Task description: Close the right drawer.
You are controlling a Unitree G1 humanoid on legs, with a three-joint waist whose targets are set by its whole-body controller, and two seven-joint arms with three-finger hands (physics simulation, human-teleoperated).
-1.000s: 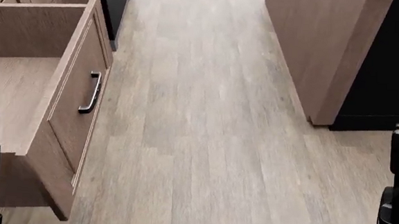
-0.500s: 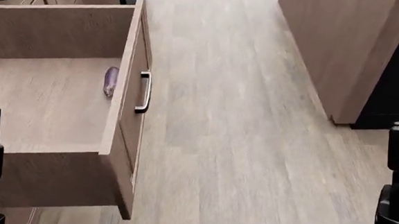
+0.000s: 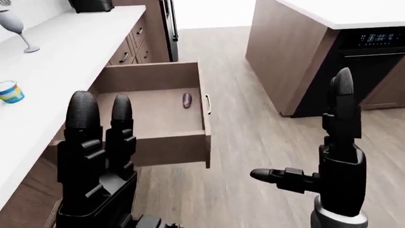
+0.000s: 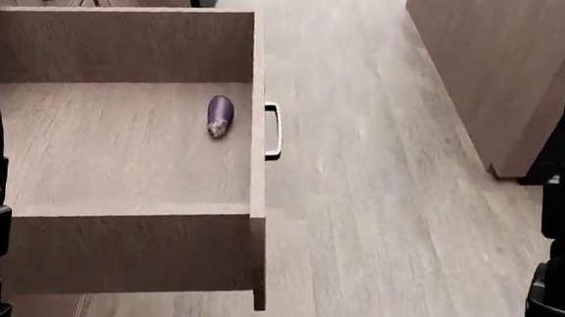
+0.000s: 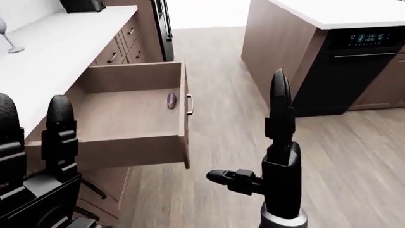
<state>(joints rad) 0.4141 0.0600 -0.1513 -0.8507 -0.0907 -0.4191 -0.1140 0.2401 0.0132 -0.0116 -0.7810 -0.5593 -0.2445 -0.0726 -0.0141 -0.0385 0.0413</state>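
1. The right drawer [image 4: 116,156] stands pulled fully out from under the worktop [image 3: 70,52] edge, its front panel with handle [image 4: 273,131] at the head view's centre.
2. A small purple eggplant [image 4: 220,116] lies inside, near the front panel.
3. The left robot hand [image 3: 98,156] is raised, fingers straight and spread, gripping nothing.
4. The right robot hand [image 5: 269,161] is likewise open, thumb out sideways, well apart from the drawer.
5. A cup [image 3: 11,91] and wine glass [image 3: 15,23] sit near the worktop's left side.

Brown wooden drawer [image 4: 125,156], pulled fully open, metal handle [image 4: 273,131] on its right face, under the white counter
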